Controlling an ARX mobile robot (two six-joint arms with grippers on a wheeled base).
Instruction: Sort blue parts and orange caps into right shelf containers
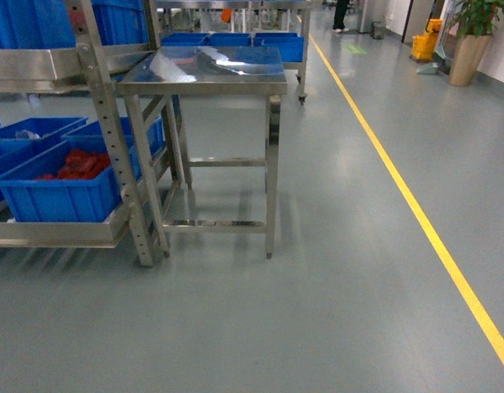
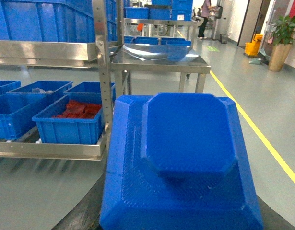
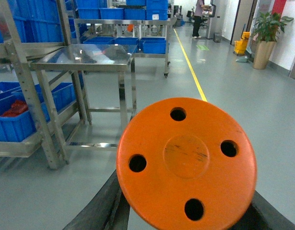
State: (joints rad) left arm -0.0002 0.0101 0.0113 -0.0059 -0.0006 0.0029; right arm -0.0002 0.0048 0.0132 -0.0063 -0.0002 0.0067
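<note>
Crates: blue crates [image 1: 63, 192] sit on the low shelf [image 1: 59, 233] ahead and to the left of both grippers, one holding red-orange pieces [image 1: 75, 164]; more blue crates stand on the upper shelf and behind the bench [image 1: 204, 74].
Blue part: fills the lower middle of the left wrist view just ahead of the left gripper [image 2: 181, 158], a stepped block with a raised octagonal top.
Orange cap: a round disc [image 3: 186, 160] with four holes, just ahead of the right gripper in the right wrist view.
Left gripper: its fingers are hidden behind the part, so how far open it is cannot be told; the part appears carried.
Right gripper: only dark edges show beneath the cap; its opening cannot be told, though the cap seems held.
Risk, view: each load blocks the lower middle of its wrist camera, so lining up over a crate may rely on the head view alone.
Risk, collision: the shelf post [image 1: 112, 139] and bench legs stand near the crates and could catch an arm.
Risk, sorting: a part dropped in the wrong crate, or onto the floor [image 1: 333, 270] if released short of the rim.
</note>
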